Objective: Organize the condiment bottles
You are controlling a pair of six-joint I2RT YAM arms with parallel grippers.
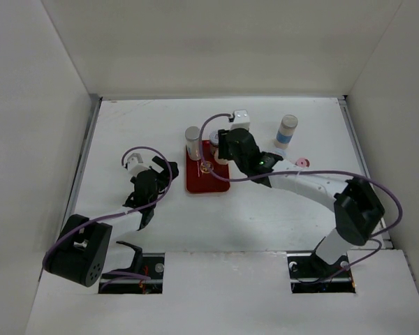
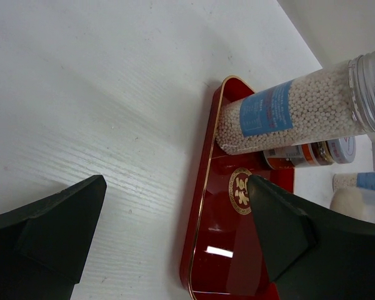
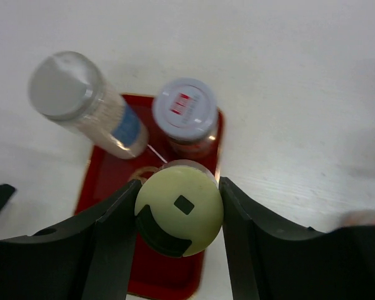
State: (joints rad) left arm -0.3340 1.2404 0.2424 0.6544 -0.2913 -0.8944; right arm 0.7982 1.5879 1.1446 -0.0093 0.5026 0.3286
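Right tool (image 3: pixel 178 182) clamped on the yellow-capped jar (image 3: pixel 179 209) over the red tray (image 3: pixel 103 172); left tool (image 2: pixel 175 187) open, nothing in it.
Right wrist view: both fingers touch the yellow cap, and the jar is at the tray's right side. It's lifted. Farther back on the tray are the silver-capped jar (image 3: pixel 65 84) at the far-left corner and the white-capped jar (image 3: pixel 186 109) just to its right. The top view hides the yellow jar under the right tool, but it shows the blue-banded jar (image 1: pixel 288 130) standing alone on the tabletop (image 1: pixel 140 125), well right of the tray. The left wrist view shows the contents: white beads and a blue label in the silver-capped jar, and a red-orange label on the white-capped jar behind it. The left tool sits left of the tray.
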